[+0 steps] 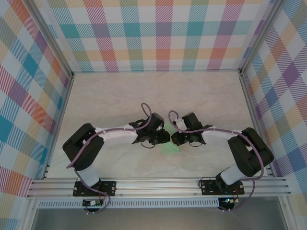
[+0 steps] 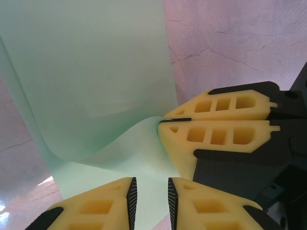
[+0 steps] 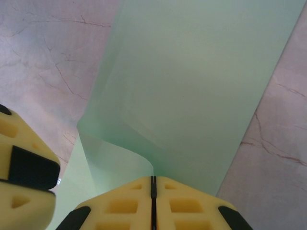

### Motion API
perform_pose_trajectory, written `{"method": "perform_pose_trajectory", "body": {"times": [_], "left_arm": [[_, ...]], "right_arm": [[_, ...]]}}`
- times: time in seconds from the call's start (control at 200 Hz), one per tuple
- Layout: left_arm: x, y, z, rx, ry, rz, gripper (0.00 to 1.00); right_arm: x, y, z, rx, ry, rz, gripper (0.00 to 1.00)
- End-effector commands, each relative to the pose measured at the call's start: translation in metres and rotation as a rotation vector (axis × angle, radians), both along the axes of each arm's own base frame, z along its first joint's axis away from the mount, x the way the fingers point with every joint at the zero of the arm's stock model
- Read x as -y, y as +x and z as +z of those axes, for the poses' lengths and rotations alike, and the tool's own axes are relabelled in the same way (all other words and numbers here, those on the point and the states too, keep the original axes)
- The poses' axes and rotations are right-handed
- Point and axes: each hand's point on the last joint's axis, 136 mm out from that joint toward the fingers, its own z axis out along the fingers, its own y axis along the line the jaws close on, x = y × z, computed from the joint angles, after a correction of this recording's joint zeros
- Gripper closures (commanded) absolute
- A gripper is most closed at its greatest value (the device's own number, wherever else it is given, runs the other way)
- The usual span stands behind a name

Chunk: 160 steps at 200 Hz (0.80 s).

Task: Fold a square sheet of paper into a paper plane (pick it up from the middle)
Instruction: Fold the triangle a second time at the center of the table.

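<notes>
**A:** Where is the paper plane (image 1: 170,148)?
**B:** On the near middle of the marble table (image 1: 120,96), between the two wrists. It is mint green, and from above a corner pokes out below them.

**A:** And the right gripper (image 3: 153,184)?
**B:** Its jaws are pressed together on the paper plane's curled-up near edge. The sheet bends up off the stone and into the pads.

**A:** What about the left gripper (image 2: 149,196)?
**B:** Its jaws stand apart by a narrow slot, and green paper shows through it. I cannot tell whether the pads touch the sheet. It sits nose to nose with the right one, just beside its tips.

**A:** How do the edges look?
**B:** The long edges run straight and clean away from both wrist cameras, and the far part lies flat on the marble. In the right wrist view there is a faint crease inside the sheet.

**A:** How much room is there to move?
**B:** There is wide bare marble behind the arms, up to the plaid back wall (image 1: 163,33), and out to both sides. The near side is tight, with the aluminium rail (image 1: 158,184) and the arm bases close by.
</notes>
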Motion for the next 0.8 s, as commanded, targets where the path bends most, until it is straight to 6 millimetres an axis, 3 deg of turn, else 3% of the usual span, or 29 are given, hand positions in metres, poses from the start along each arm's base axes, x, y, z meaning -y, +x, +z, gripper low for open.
{"method": "perform_pose_trajectory", "body": {"times": [0.0,0.3,0.795], "left_arm": [[0.014,0.001,0.002,0.007,-0.023,-0.003,0.74],[0.019,0.006,-0.005,0.005,-0.014,0.010,0.75],[0.022,0.006,-0.012,-0.004,-0.004,0.007,0.75]], "right_arm": [[0.002,0.000,0.002,0.007,0.004,-0.009,0.91],[0.007,-0.002,0.003,0.015,0.013,-0.052,0.90],[-0.001,0.000,0.001,0.003,0.028,-0.017,0.90]]}}
